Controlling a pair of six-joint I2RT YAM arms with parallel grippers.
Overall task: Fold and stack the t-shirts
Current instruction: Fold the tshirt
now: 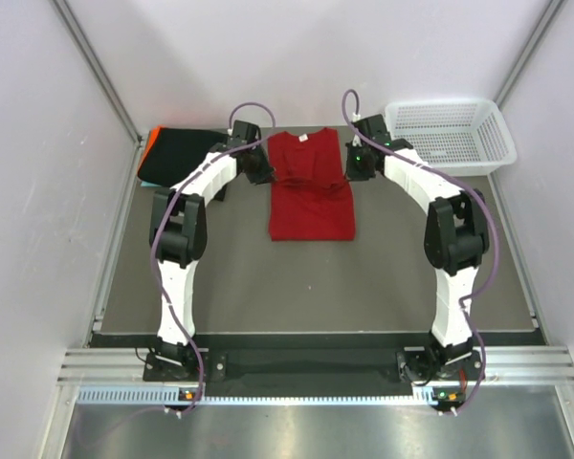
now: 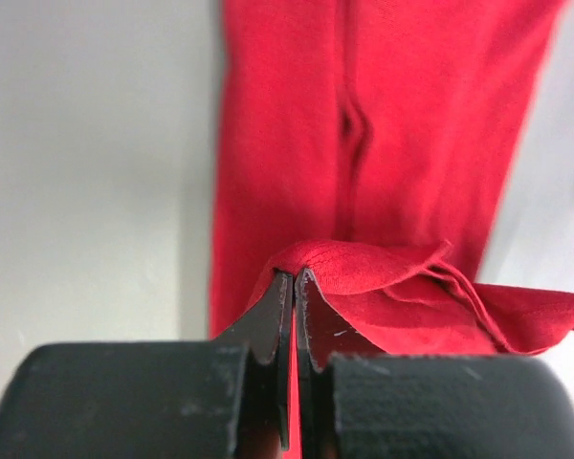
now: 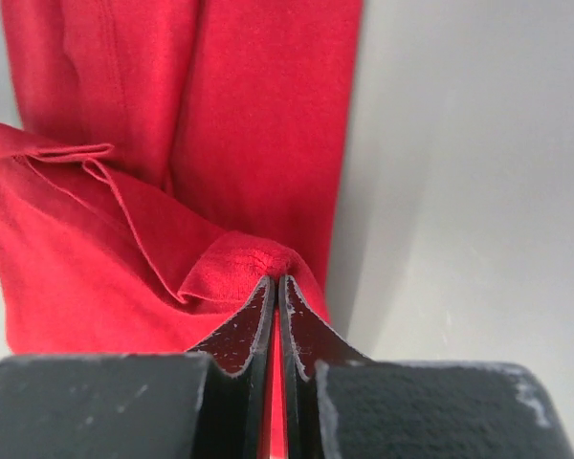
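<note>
The red t-shirt point(image 1: 311, 191) is soft matt cloth with a fine knit and stitched hems. The black t-shirt point(image 1: 182, 158) is matt cloth too. The basket point(image 1: 450, 139) is white plastic mesh. The table point(image 1: 316, 277) has a dull grey, smooth top. The left gripper point(image 2: 295, 275) and right gripper point(image 3: 275, 282) have hard black fingers, faintly shiny and scuffed

Top view: taken from above and behind near edge of table point(image 1: 268, 287), aimed down and forward, set well back; whole tabletop covered.
Left wrist view: taken from just behind left gripper point(image 2: 295, 277), aimed along its fingers, held very close to red t-shirt point(image 2: 383, 115); background blurred.
Right wrist view: set likewise behind right gripper point(image 3: 275, 280), equally close.
Shared by all three: red t-shirt and adjoining table surface.
</note>
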